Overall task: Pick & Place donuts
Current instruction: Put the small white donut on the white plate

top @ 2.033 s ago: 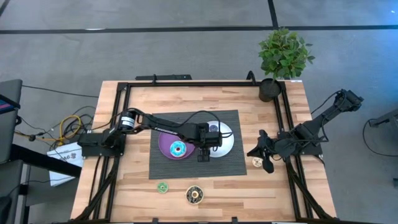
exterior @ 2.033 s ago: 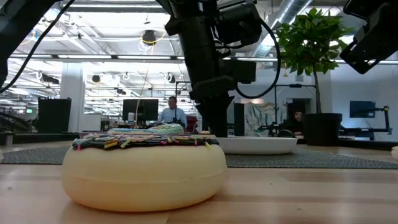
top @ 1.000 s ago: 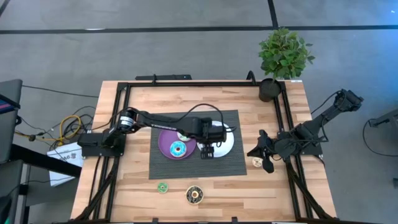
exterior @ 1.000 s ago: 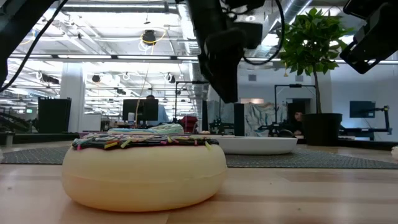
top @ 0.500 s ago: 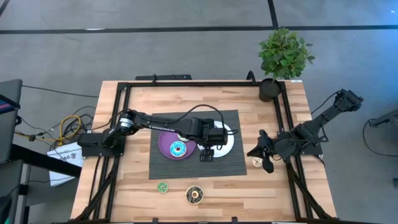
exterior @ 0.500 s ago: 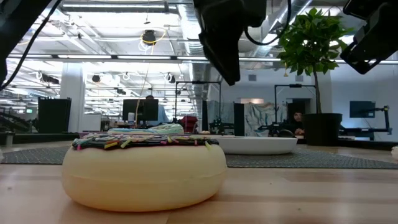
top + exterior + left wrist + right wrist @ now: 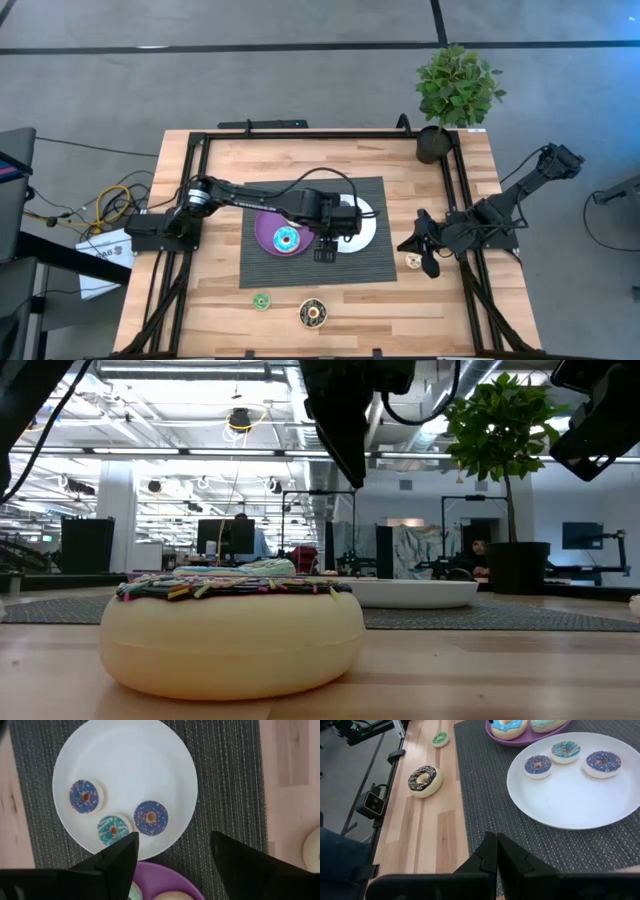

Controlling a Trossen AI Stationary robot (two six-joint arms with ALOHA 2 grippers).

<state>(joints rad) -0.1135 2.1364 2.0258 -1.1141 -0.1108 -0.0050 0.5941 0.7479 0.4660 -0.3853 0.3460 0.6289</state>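
My left gripper [image 7: 323,250] hangs open above the dark mat, at the gap between the purple plate [image 7: 266,230] and the white plate [image 7: 364,232]; it holds nothing. Its wrist view shows the open fingers [image 7: 172,855] over the white plate [image 7: 150,760], where two purple-blue donuts [image 7: 85,797] [image 7: 150,817] and a teal one [image 7: 113,827] lie flat. A cyan donut [image 7: 286,238] lies on the purple plate. A green donut [image 7: 261,301], a dark brown one [image 7: 313,314] and a cream one [image 7: 413,261] sit on the bare wood. My right gripper [image 7: 495,855] waits shut at the table's right side.
A potted plant [image 7: 455,95] stands at the far right corner. The black frame rails [image 7: 300,135] run round the table. The dark-iced donut [image 7: 235,630] fills the low view's foreground near the near edge. People sit at desks in the room behind.
My left gripper has risen higher above the mat and drifted a little toward the table's left, away from the white plate. The donuts and plates have stayed where they were.
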